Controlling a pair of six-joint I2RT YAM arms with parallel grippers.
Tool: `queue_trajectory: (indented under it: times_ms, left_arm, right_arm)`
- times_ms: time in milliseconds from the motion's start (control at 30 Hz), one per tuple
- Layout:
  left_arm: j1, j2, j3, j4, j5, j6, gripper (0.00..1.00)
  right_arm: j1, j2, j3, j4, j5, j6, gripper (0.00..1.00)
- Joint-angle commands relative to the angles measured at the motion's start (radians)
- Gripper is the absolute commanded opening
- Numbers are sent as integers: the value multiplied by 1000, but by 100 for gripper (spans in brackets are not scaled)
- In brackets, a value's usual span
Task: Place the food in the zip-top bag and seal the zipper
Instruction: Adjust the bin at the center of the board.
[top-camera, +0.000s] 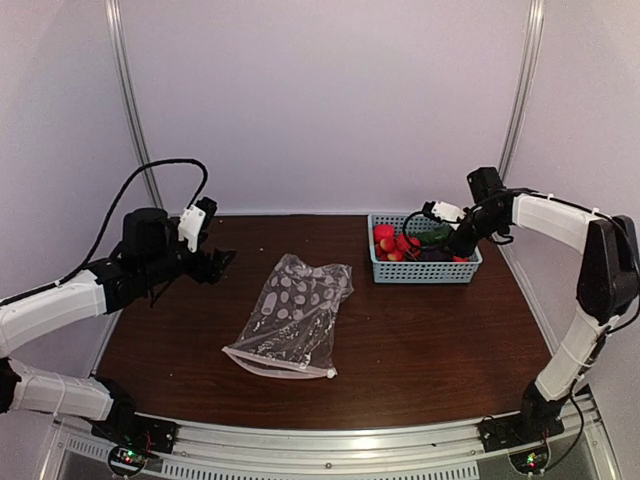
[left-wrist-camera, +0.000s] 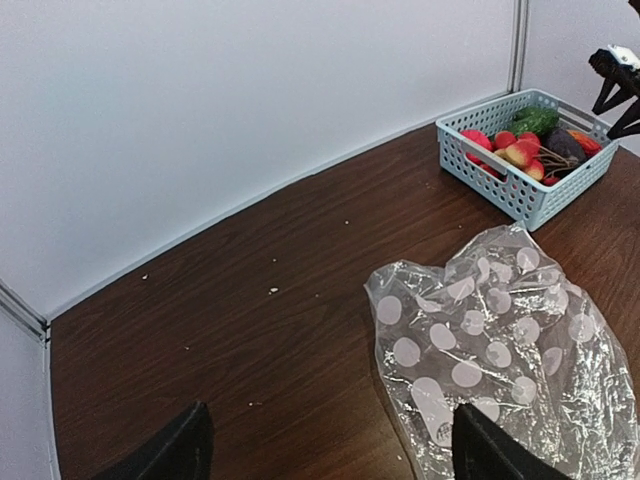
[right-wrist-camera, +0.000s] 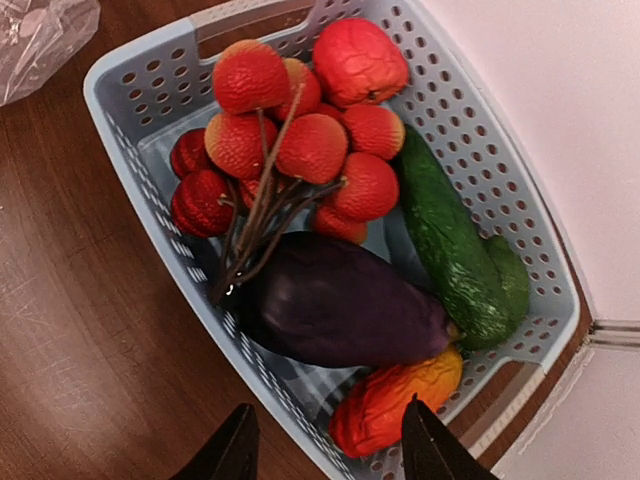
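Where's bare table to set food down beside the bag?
Wide bare table lies between the zip-top bag and the basket, toward the near right edge; another patch lies left of the bag. The basket itself is crowded.

The table is dark wood-grain, smooth with a low sheen. The zip-top bag is thin clear plastic, crinkled and glossy, with matt white dots. The basket is pale blue perforated plastic, matt. Inside, the eggplant looks smooth and satiny; the cucumber, at its 2 o'clock, is pebbled; the red pieces are bumpy and dull.
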Motion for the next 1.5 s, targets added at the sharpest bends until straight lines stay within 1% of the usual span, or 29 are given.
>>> queue_trajectory:
  times_ms: [0, 133, 300, 433, 533, 633, 767, 933, 1000, 1067, 1133, 1167, 1267, 1300, 1367, 1467]
  left_arm:
    - [-5, 14, 37, 33, 52, 15, 82]
    - [-7, 13, 37, 36, 56, 20, 82]
    - [-9, 16, 41, 37, 70, 17, 82]
    - [-13, 17, 43, 34, 76, 17, 82]
    - [-18, 13, 42, 34, 76, 19, 82]
    - [-22, 13, 45, 34, 82, 18, 82]
    - [-27, 12, 45, 32, 87, 16, 82]
    - [-32, 9, 47, 32, 92, 16, 82]
    - [-34, 8, 48, 32, 95, 15, 82]
    - [-34, 9, 48, 32, 97, 13, 82]
    - [-34, 12, 49, 32, 98, 14, 82]
    - [-34, 14, 48, 32, 97, 14, 82]
    - [-34, 21, 48, 31, 97, 14, 82]
    - [-34, 23, 49, 31, 97, 14, 82]
    - [-34, 26, 50, 29, 98, 14, 82]
    - [-34, 24, 49, 29, 97, 14, 82]
  right_arm:
    - [46, 98, 48, -158, 9, -131, 50]
    - [58, 142, 63, -193, -9, -159, 51]
    - [62, 182, 67, -162, 17, -130, 50]
    - [61, 200, 64, -147, 37, -101, 45]
    - [61, 188, 32, -110, 51, -69, 40]
    - [62, 155, -23, -58, 63, -21, 32]
    - [61, 110, -67, -47, 71, 74, 15]
    - [88, -22, -198, -4, 79, 206, 3]
    - [117, -74, -247, 11, 87, 277, 0]
    - [153, -115, -289, 8, 76, 315, 0]
    - [193, -154, -319, -4, 69, 315, 1]
    - [206, -165, -321, -24, 42, 311, 5]
    - [222, -153, -246, -153, -104, 309, 27]
    - [222, -142, -216, -193, -137, 314, 32]
    - [209, -131, -158, -238, -153, 317, 34]
    - [137, -123, -86, -246, -166, 320, 36]
